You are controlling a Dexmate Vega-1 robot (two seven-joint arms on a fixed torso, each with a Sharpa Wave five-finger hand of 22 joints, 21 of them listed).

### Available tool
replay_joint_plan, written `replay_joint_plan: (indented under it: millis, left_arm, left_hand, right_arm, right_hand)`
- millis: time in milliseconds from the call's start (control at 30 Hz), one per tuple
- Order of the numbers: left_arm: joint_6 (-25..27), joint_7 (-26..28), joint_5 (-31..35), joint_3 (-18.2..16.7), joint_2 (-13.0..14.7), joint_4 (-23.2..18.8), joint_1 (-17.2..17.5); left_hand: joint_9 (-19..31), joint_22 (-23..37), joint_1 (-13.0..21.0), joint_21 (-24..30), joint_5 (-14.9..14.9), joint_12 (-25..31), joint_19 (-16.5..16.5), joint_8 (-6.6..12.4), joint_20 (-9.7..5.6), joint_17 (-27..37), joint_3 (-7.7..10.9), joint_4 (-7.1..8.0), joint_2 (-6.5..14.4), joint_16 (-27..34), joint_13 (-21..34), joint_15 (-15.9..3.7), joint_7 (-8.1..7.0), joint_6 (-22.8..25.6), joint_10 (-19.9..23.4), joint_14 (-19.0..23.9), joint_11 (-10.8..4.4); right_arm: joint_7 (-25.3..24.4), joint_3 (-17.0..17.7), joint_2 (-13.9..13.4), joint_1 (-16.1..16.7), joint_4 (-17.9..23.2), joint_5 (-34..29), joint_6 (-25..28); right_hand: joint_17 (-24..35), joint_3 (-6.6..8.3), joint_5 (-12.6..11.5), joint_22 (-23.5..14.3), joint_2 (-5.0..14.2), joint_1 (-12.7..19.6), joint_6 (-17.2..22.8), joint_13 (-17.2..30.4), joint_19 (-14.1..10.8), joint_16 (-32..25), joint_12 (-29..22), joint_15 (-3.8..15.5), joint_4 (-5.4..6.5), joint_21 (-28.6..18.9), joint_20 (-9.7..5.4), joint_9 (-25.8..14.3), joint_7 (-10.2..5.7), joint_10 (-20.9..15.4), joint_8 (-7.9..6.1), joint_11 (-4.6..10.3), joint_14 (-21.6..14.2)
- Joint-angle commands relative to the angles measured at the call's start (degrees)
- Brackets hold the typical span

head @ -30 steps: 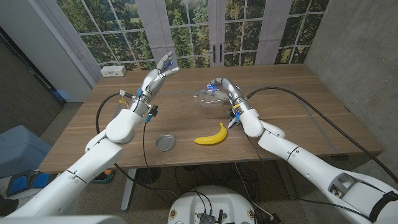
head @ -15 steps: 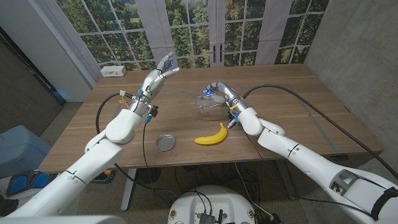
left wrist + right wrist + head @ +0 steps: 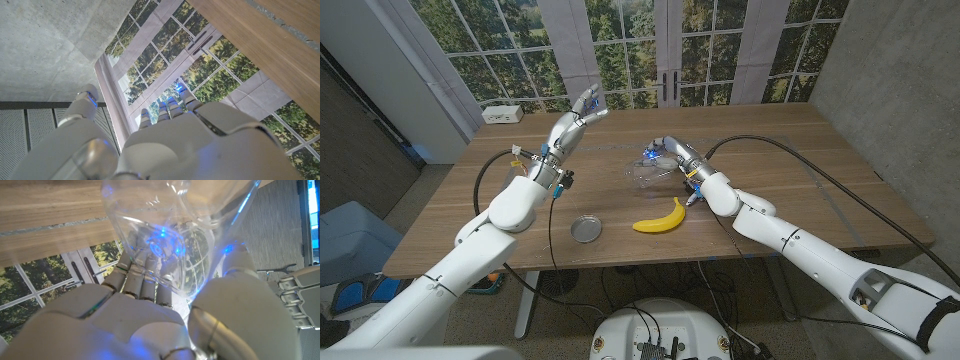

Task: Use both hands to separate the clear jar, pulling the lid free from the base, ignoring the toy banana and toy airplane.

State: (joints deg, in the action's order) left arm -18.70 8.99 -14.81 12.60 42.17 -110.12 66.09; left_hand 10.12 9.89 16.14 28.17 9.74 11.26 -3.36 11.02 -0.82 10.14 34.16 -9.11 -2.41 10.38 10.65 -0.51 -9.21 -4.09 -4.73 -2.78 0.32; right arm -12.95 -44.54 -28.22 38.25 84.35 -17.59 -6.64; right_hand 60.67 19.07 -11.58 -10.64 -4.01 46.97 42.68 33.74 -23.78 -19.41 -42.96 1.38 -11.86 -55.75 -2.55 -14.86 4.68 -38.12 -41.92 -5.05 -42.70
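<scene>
Clear plastic jar base (image 3: pixel 646 171) gripped in right hand (image 3: pixel 672 157) over mid-table, lying on its side, fingers (image 3: pixel 142 282) wrapped round clear wall in right wrist view. Round silver metal lid (image 3: pixel 586 229) flat on wooden table (image 3: pixel 800 170) near front edge, well apart from jar base; yellow toy banana (image 3: pixel 660 217) between lid and right arm. Left hand (image 3: pixel 582 109) raised above far-left of table, fingers apart, holding nothing.
</scene>
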Motion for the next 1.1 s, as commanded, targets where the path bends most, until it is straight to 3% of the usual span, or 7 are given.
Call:
replay_joint_plan:
  millis: [33,167,333,533,800,967,1100]
  left_arm:
    - [-0.32,-0.66,-0.59,-0.14,0.26,0.2,0.08]
    - [-0.36,-0.55,-0.66,-0.28,0.26,0.07,0.27]
    - [-0.81,-0.86,-0.86,-0.45,0.41,0.15,0.38]
    - [-1.32,-1.32,-1.32,-0.67,0.53,0.4,0.47]
    - [-2.08,-1.95,-1.8,-0.92,0.64,1.02,0.34]
    - [-2.47,-2.49,-2.24,-1.0,0.72,1.62,0.08]
    - [-2.85,-2.9,-2.49,-0.97,0.73,2.2,-0.24]
  left_hand:
    - [0.19,0.07,-0.33,-0.19,0.13,0.01,-0.27,-0.03,0.11,-0.02,-0.33,0.02,0.19,0.17,0.15,0.13,-0.03,0.34,-0.6,-0.41,-0.05]
    - [0.19,0.07,-0.38,-0.32,0.13,0.03,-0.32,0.01,0.14,-0.02,-0.37,0.01,0.22,0.19,0.15,0.14,-0.02,0.49,-0.59,-0.41,0.05]
    - [0.18,0.08,-0.43,-0.46,0.14,0.04,-0.31,0.01,0.17,-0.03,-0.41,-0.01,0.27,0.22,0.14,0.15,0.12,0.58,-0.6,-0.4,0.07]
    - [0.18,0.08,-0.51,-0.64,0.14,0.08,-0.3,0.0,0.16,-0.03,-0.47,-0.03,0.32,0.24,0.13,0.13,0.05,0.64,-0.57,-0.4,0.07]
    - [0.18,0.09,-0.6,-0.81,0.15,0.09,-0.21,-0.03,0.16,-0.04,-0.54,-0.06,0.36,0.26,0.12,0.14,0.07,0.68,-0.57,-0.39,-0.02]
    - [0.18,0.09,-0.66,-0.95,0.15,0.1,-0.17,-0.08,0.15,-0.04,-0.59,-0.08,0.39,0.27,0.12,0.12,0.01,0.61,-0.59,-0.4,0.02]
    - [0.17,0.09,-0.7,-1.05,0.15,0.09,-0.18,-0.11,0.15,-0.05,-0.62,-0.09,0.4,0.26,0.12,0.12,-0.07,0.59,-0.62,-0.44,0.1]
  right_arm:
    - [1.28,-1.33,0.07,-0.84,-0.56,-1.03,1.54]
    - [3.52,-2.24,-0.21,-1.25,1.94,-2.87,7.66]
    - [2.49,-2.69,-0.23,-1.16,2.28,-3.78,8.61]
    - [1.66,-2.97,-0.36,-1.1,2.84,-4.56,9.5]
    - [3.04,-3.52,-0.6,-1.58,3.84,-5.03,11.72]
    - [3.77,-3.87,-0.7,-1.94,4.28,-5.33,12.87]
    - [5.45,-3.94,-0.9,-2.45,4.7,-4.71,13.62]
  right_hand:
    - [-1.52,4.07,0.72,-0.14,8.45,9.35,5.22,6.85,0.62,1.53,2.42,10.69,2.74,-0.54,-1.65,-1.3,-9.18,-11.59,1.89,13.76,0.51]
    - [-3.19,3.05,1.12,-0.05,8.0,9.02,0.75,4.14,1.09,2.99,6.74,10.41,2.84,-0.89,-1.05,-0.16,-9.74,-6.43,4.73,12.82,3.36]
    - [-4.21,2.51,1.48,-0.02,7.73,9.71,-4.96,1.91,1.8,3.48,11.76,10.09,2.56,-1.21,-0.25,1.18,-10.21,-0.32,8.19,12.01,6.14]
    - [-5.52,1.01,1.47,0.12,5.72,8.97,-11.04,-0.21,3.78,4.57,18.11,8.56,2.72,-0.9,0.98,2.54,-10.19,8.41,12.08,11.1,10.9]
    - [-9.13,-1.25,0.67,0.51,2.39,6.01,-18.02,-2.88,10.64,7.73,24.68,5.46,3.4,2.34,5.1,3.36,-8.97,17.21,17.27,8.54,19.89]
    - [-12.27,-3.74,-0.95,0.74,0.12,2.43,-23.96,-5.29,16.09,8.32,29.06,2.96,4.25,6.44,8.73,3.56,-8.28,22.68,22.02,7.42,26.09]
    - [-14.25,-5.36,-2.44,0.8,-0.93,-0.02,-27.58,-6.6,18.13,8.46,30.92,1.73,5.01,8.87,10.13,3.56,-7.28,25.6,24.85,6.43,29.42]
